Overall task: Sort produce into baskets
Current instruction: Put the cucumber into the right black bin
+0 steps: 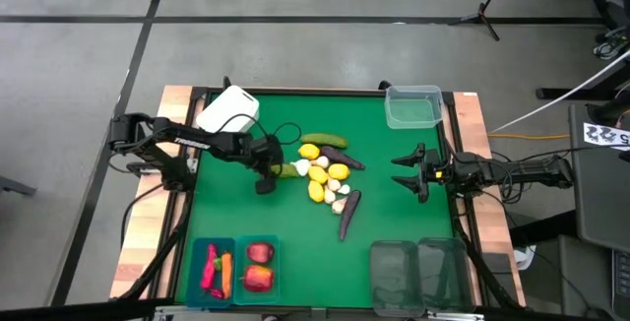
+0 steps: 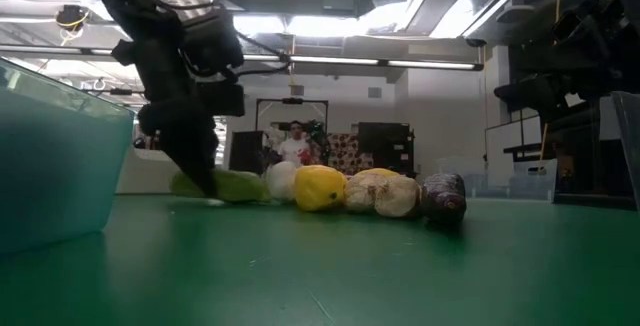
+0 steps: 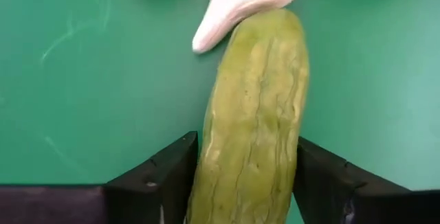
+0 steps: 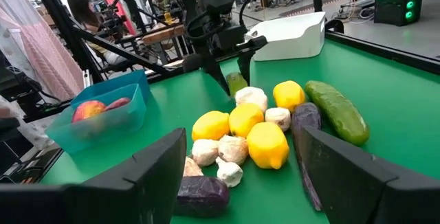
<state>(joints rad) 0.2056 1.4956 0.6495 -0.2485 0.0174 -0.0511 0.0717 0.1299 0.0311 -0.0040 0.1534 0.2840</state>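
Two fingers of your left gripper (image 3: 240, 183) flank the green cucumber (image 3: 254, 114) lying on the table (image 1: 394, 203) beside the produce pile (image 1: 327, 178); your right gripper (image 1: 406, 171) waits partly open, empty

Quick count from up top: two cucumbers (image 1: 324, 141) (image 1: 284, 170), four lemons (image 1: 328, 173), two eggplants (image 1: 348, 214), and a handful of garlic bulbs (image 1: 340, 199), can't tell exactly how many. Binned so far: two apples (image 1: 258, 266), a carrot (image 1: 225, 275), a pepper (image 1: 210, 270). Six baskets: two teal (image 1: 236, 245), two dark-tinted (image 1: 417, 272), one clear tub (image 1: 412, 106), one white box (image 1: 227, 110).
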